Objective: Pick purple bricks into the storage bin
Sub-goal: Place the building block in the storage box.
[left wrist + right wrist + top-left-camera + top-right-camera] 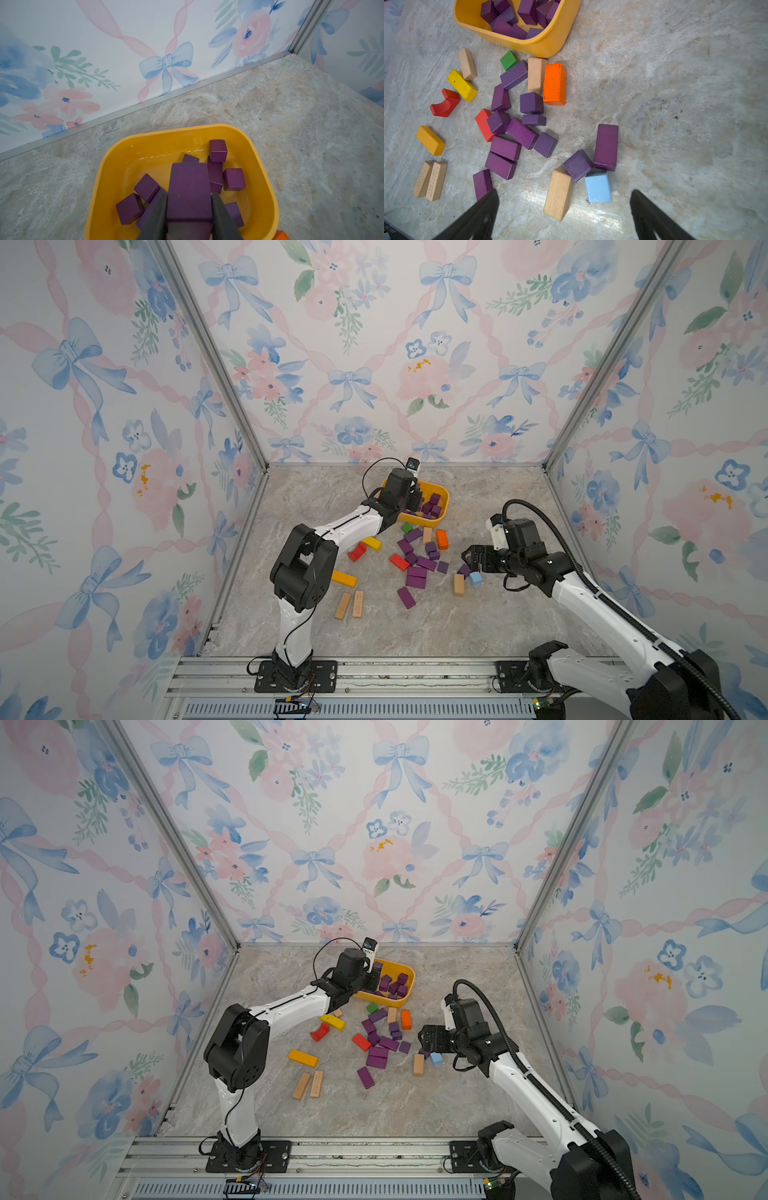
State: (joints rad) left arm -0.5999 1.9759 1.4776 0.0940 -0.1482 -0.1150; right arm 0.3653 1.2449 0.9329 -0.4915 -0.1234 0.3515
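The marbled grey tabletop (478,622) carries the yellow storage bin (428,523), scattered purple bricks (406,597), coloured blocks (441,539) and tan bars (358,603).

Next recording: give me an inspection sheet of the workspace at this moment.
Surface: marbled table, strewn with blocks.
Job's things: yellow bin holds several purple bricks; about a dozen more lie on the table.
Clutter: coloured blocks and tan bars mixed among the loose bricks.
Grippers: left gripper shut on a purple brick over the bin; right gripper open, above the table near a blue block.
Cables: black cable loops at the left wrist; ribbed conduit runs along the right arm.
Surroundings: floral walls, metal frame posts.
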